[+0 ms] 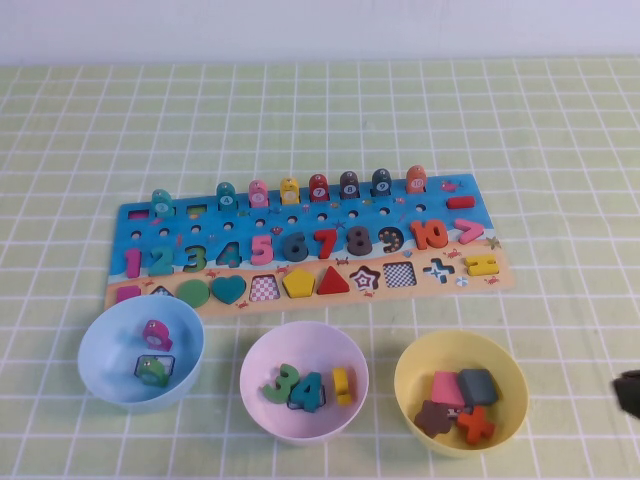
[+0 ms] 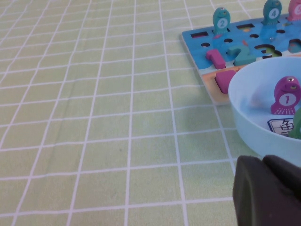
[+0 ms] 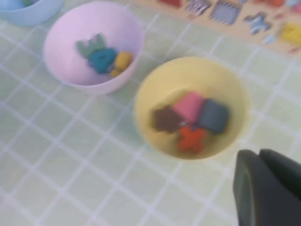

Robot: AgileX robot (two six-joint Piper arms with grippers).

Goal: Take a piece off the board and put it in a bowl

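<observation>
three bowls sit in a row on the green checked tablecloth (image 1: 560,130), just in front of the board (image 1: 300,245). the slate-blue square piece (image 1: 478,386) lies inside the yellow bowl (image 1: 412,370), the one on the robot's right, touching the pink trapezoid (image 1: 447,387) beside it. a brown star (image 1: 433,418) and an orange cross (image 1: 476,425) lie in the same bowl, nearer the robot. in the right wrist view the same four pieces show clustered on the bowl's floor, the square (image 3: 214,115) next to the trapezoid (image 3: 189,106).

the right gripper (image 1: 628,392) shows only as a dark shape at the right edge of the high view, to the right of the yellow bowl and apart from it; its fingers are closed together and carry nothing. the left gripper (image 2: 268,193) is low over the cloth just beside the light blue bowl (image 2: 249,94); its fingers are closed together.

the lilac-pink bowl (image 1: 262,352) in the middle holds number pieces, and the light blue bowl on the robot's left holds a magenta fish peg (image 1: 156,333) and a green piece. on the board, one checkered recess (image 1: 399,274) in the lower strip stands empty of its shape.
</observation>
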